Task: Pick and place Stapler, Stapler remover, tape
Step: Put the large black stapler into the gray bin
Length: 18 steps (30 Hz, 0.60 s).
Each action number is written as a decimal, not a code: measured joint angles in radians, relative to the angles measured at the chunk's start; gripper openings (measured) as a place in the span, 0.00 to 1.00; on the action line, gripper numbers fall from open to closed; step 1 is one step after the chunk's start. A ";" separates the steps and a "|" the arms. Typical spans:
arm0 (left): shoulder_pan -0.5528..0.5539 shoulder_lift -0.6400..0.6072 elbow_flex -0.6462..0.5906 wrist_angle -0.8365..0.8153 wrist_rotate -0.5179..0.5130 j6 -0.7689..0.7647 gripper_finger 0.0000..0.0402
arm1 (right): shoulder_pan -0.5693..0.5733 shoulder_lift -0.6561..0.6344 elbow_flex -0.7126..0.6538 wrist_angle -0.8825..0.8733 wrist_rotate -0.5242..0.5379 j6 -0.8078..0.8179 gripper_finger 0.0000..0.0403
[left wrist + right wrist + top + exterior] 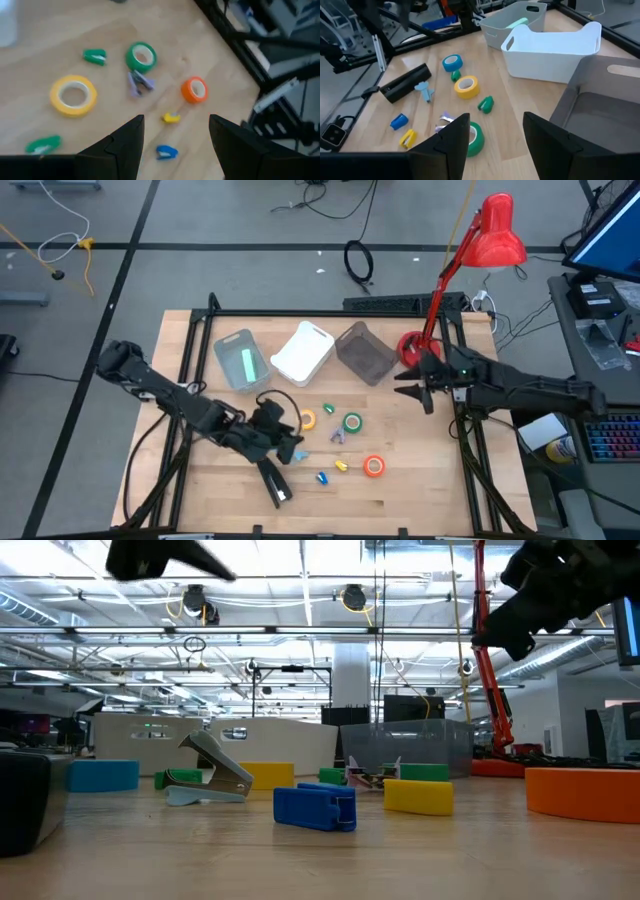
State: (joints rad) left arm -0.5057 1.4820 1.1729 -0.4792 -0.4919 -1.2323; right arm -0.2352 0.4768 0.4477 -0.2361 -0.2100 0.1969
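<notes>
Black oblong stapler point(272, 481) lies at 6 o'clock from the left pincer point(283, 442), long axis 11-to-5; pincer spread, empty, nearer arm.

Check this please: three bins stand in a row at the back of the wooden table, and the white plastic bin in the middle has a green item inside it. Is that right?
Not quite. The green item lies inside the pale grey-green plastic bin at the left end of the row, not in the white plastic bin in the middle, which shows nothing inside. The high view shows this. Three bins do stand in a row at the back of the wooden table.
</notes>
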 joint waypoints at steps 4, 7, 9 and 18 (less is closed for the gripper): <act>-0.028 0.106 0.146 -0.129 0.045 -0.049 0.56 | 0.000 -0.068 -0.034 0.000 -0.001 0.016 0.45; -0.052 0.174 0.242 -0.215 0.066 -0.133 0.56 | 0.000 -0.105 -0.051 0.001 -0.004 0.027 0.45; -0.067 0.218 0.300 -0.242 0.077 -0.200 0.56 | 0.000 -0.130 -0.063 -0.001 -0.004 0.027 0.45; -0.141 0.358 0.434 -0.284 0.127 -0.522 0.56 | 0.000 -0.230 -0.116 -0.001 -0.004 0.027 0.45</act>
State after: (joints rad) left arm -0.6465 1.8396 1.6073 -0.7629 -0.3646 -1.7545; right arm -0.2352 0.2466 0.3312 -0.2374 -0.2144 0.2237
